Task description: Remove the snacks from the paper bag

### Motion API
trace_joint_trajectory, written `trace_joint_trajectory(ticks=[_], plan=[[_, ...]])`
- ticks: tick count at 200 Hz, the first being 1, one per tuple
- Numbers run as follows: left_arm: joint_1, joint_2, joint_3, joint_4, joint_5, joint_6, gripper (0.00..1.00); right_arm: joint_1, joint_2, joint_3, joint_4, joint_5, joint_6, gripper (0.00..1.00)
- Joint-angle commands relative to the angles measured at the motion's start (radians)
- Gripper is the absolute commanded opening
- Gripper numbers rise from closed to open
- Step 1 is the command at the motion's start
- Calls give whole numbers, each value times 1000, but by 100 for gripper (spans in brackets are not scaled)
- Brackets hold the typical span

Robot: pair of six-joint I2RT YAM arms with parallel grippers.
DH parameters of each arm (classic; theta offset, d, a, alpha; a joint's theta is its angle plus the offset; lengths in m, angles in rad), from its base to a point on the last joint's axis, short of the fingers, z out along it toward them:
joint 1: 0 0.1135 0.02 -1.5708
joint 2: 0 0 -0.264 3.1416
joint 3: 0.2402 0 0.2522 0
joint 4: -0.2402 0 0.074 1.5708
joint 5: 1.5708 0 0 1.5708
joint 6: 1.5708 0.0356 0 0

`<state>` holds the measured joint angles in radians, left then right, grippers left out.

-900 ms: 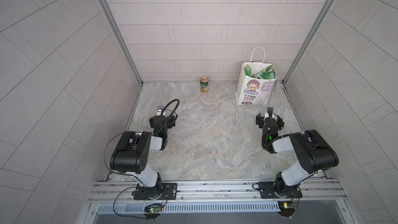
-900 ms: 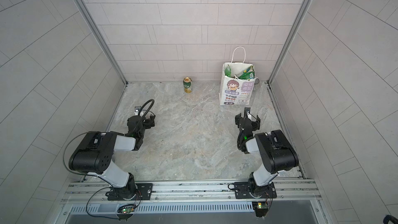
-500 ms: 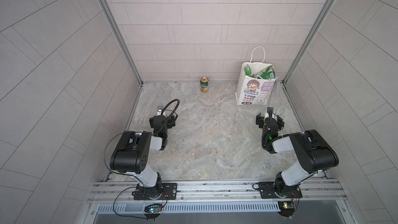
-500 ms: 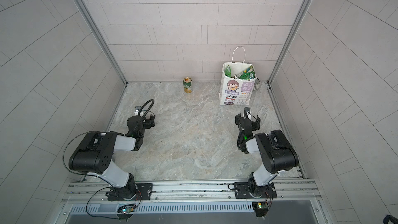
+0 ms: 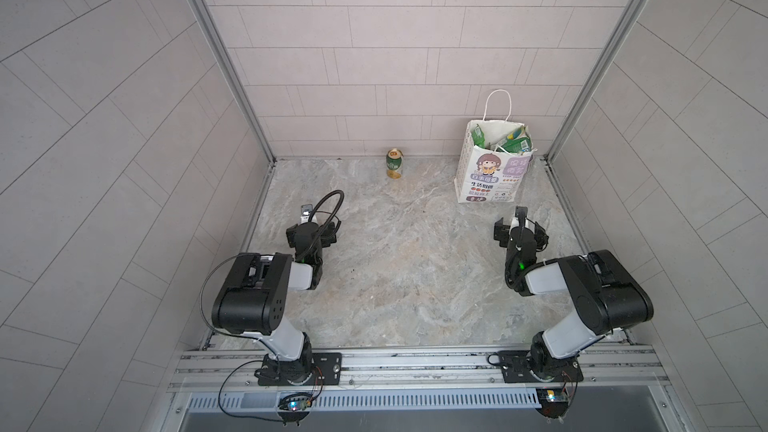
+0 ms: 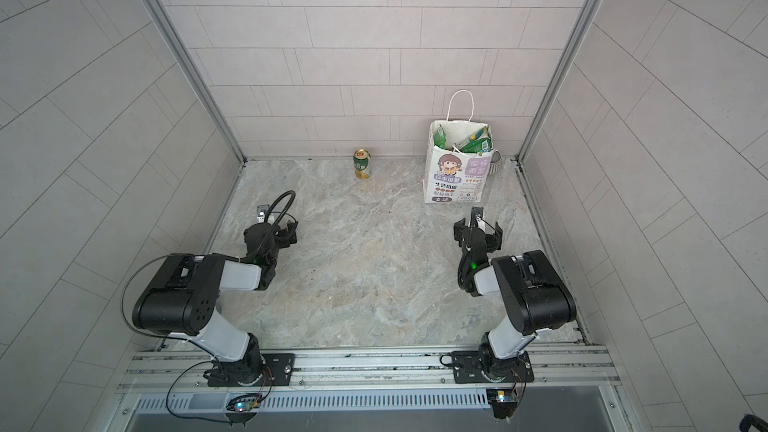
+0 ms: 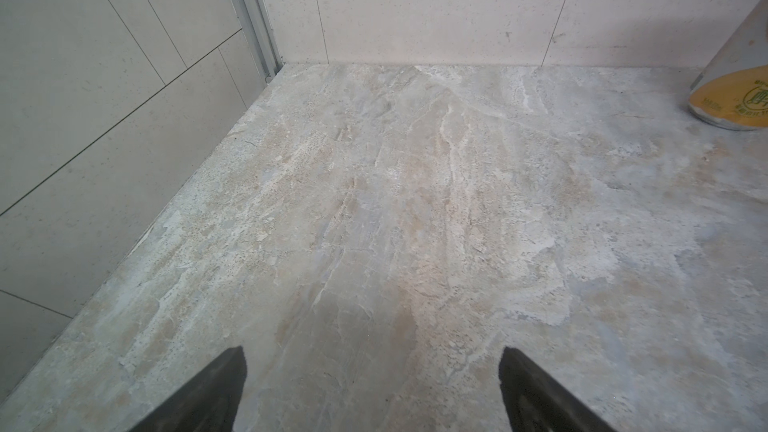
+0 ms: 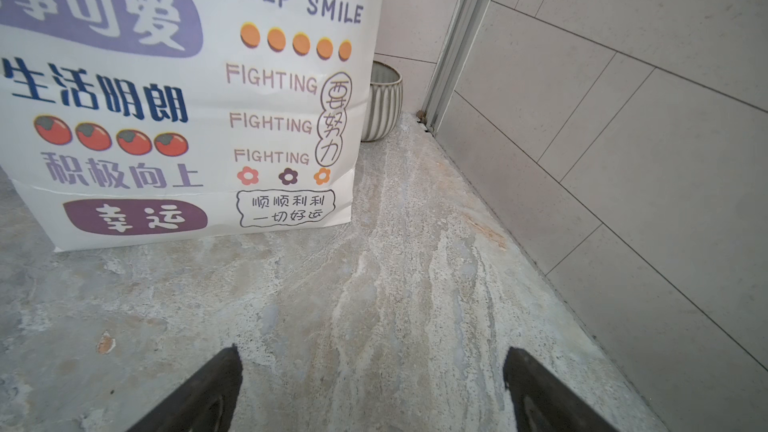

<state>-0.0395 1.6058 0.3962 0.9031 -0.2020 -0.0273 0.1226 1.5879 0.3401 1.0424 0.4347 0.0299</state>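
Note:
The white paper bag (image 5: 489,178) (image 6: 454,179) stands upright at the back right of the stone floor, its cord handle up. Green snacks (image 5: 513,144) (image 6: 476,144) poke out of its open mouth; any other packets are hidden inside. My right gripper (image 5: 519,229) (image 6: 478,231) hovers above the floor in front of the bag, open and empty. In the right wrist view the bag's printed front (image 8: 187,97) fills the upper left, beyond the open gripper (image 8: 372,361). My left gripper (image 5: 312,231) (image 6: 272,232) (image 7: 372,361) lies open and empty at the left, far from the bag.
A green-and-gold can (image 5: 394,164) (image 6: 361,164) (image 7: 735,101) stands by the back wall near the middle. A grey striped mug (image 8: 384,105) (image 6: 495,166) sits behind the bag in the back right corner. Tiled walls enclose three sides.

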Motion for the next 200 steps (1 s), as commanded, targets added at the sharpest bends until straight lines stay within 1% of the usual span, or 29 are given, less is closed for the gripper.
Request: trace_joint_trajectory(ticks=[1, 11, 30, 40, 47, 53, 62, 67, 75, 87, 106, 119, 122, 126, 132, 137, 140, 144, 149, 153, 157, 164, 168, 170, 174, 185, 192, 197, 200], plan=[[5, -18, 6, 7, 6, 1, 100, 2, 4, 2, -2, 19, -8, 99], [5, -26, -3, 18, 10, 5, 100, 2, 4, 0, 1, 19, -8, 99], [0, -83, -28, 19, -96, -26, 100, 8, 7, -7, 18, 30, -17, 99], [-8, -148, -46, -9, -115, -23, 100, 33, 10, -21, 60, 82, -32, 99], [-32, -200, -64, -13, -147, -5, 100, 46, 15, -40, 106, 89, -50, 99], [-58, -244, -81, -7, -196, 16, 100, 49, 19, -48, 136, 88, -59, 99], [-98, -308, -98, 16, -254, 42, 100, 51, 16, -48, 124, 90, -56, 99], [-116, -350, -129, 24, -277, 31, 100, 51, 14, -47, 122, 90, -56, 99], [-117, -429, -160, 35, -234, -34, 100, 51, 19, -49, 135, 91, -58, 99], [-124, -530, -165, -3, -155, -69, 100, 54, 13, -63, 158, 79, -69, 99], [-180, -634, -81, -220, -131, -56, 99, 64, 2, -106, 230, 69, -83, 99], [-229, -644, -45, -237, -126, -35, 99, 67, -4, -104, 229, 72, -91, 99], [-238, -640, -36, -238, -124, -34, 99, 73, -10, -108, 242, 87, -100, 99], [-247, -632, -22, -240, -111, -33, 99, 98, -30, -109, 238, 153, -117, 99], [-254, -615, 4, -242, -80, -30, 98, 157, -72, -88, 207, 302, -167, 99], [-259, -598, 27, -241, -61, -33, 98, 208, -115, -50, 158, 400, -216, 99], [-260, -585, 40, -242, -54, -38, 97, 227, -140, -28, 122, 431, -233, 99], [-261, -576, 58, -242, -38, -51, 97, 242, -169, 0, 83, 442, -246, 99], [-262, -560, 83, -248, -13, -71, 97, 245, -203, 33, 39, 443, -220, 99], [-261, -546, 106, -255, 3, -86, 97, 244, -227, 57, 1, 453, -175, 99], [-263, -532, 132, -266, 20, -107, 97, 244, -250, 80, -43, 481, -109, 99], [-264, -497, 186, -300, 46, -145, 96, 243, -292, 114, -158, 542, 43, 99], [-266, -475, 222, -329, 61, -170, 95, 232, -318, 135, -224, 556, 127, 99], [-268, -462, 244, -341, 68, -181, 95, 221, -329, 146, -256, 551, 168, 99], [-272, -434, 286, -368, 87, -198, 94, 202, -356, 178, -350, 502, 241, 98], [-297, -353, 407, -455, 140, -222, 92, 120, -407, 313, -651, 192, 370, 95], [-317, -296, 493, -518, 171, -223, 91, 66, -396, 409, -790, 54, 435, 91], [-330, -258, 550, -562, 191, -219, 89, 41, -377, 466, -856, -12, 459, 88], [-338, -233, 588, -589, 200, -215, 89, 26, -367, 501, -890, -50, 467, 84]])
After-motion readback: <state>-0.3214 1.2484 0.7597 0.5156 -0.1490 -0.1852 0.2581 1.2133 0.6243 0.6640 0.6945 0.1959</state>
